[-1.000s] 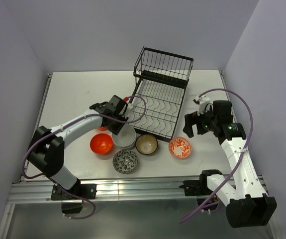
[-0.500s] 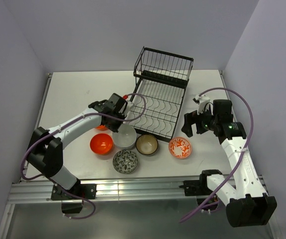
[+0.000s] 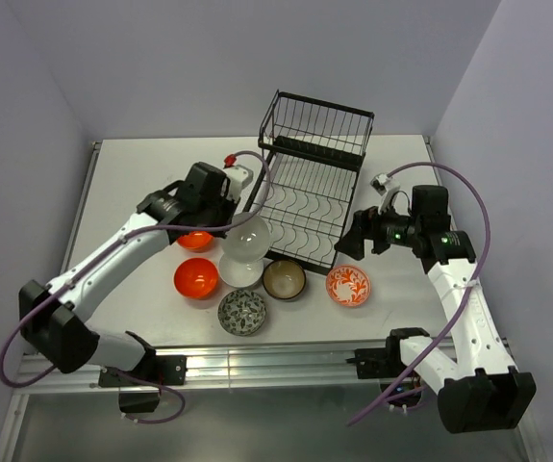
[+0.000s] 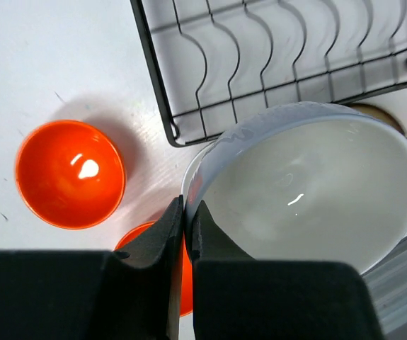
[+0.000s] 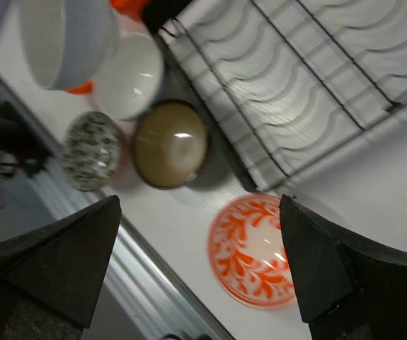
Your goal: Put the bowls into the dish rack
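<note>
My left gripper [image 3: 235, 222] is shut on the rim of a white bowl [image 3: 249, 237] and holds it tilted above the table, by the dish rack's [image 3: 312, 197] near left corner. In the left wrist view the pads [image 4: 173, 223] pinch that bowl's [image 4: 309, 191] rim. Below it sits a second white bowl [image 3: 239, 272]. Two orange-red bowls [image 3: 196, 277] [image 3: 195, 241], a grey-patterned bowl [image 3: 243, 312], a brown bowl [image 3: 283, 279] and an orange-and-white bowl [image 3: 348, 285] rest on the table. My right gripper [image 3: 355, 243] is open and empty, above the orange-and-white bowl [image 5: 256, 251].
The black wire rack has a flat slotted tray [image 5: 295, 85] near me and a raised basket [image 3: 316, 125] at the back. The table's front rail [image 3: 257, 364] runs just below the bowls. Walls close in on the left, back and right.
My left gripper has lifted the white bowl up off the white bowl beneath it and tilted it. My right gripper has shifted slightly left, still open.
</note>
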